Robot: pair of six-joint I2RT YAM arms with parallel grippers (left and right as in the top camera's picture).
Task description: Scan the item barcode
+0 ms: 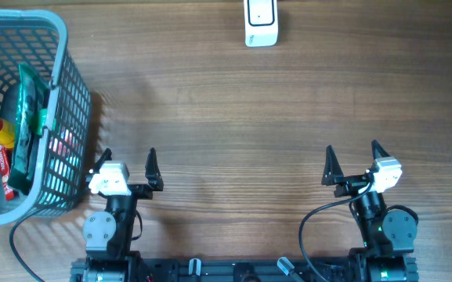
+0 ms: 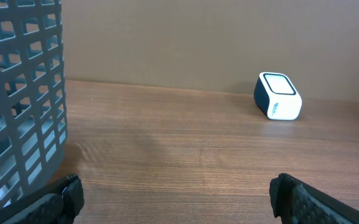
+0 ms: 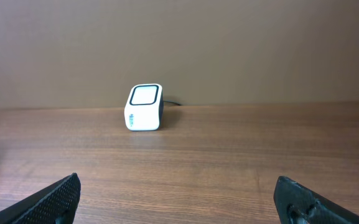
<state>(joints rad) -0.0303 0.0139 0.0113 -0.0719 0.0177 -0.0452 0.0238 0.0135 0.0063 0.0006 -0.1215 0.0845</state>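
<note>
Task not yet begun, nothing scanned. Left gripper (image 1: 128, 157) and right gripper (image 1: 352, 150): fingers spread wide, empty, near table's front edge. Items, including green packet (image 1: 28, 117), lie in grey basket (image 1: 73, 117) at left. Barcode scanner (image 1: 261, 23) stands at far edge. Remaining: pick item, present barcode.

Left gripper (image 1: 128, 153) and right gripper (image 1: 352, 147) gape toward the scanner (image 1: 261, 22).

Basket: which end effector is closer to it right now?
Left. The left end effector is open right beside the basket, one fingertip almost at its mesh wall. The right end effector, also open, is far off on the opposite side.
</note>
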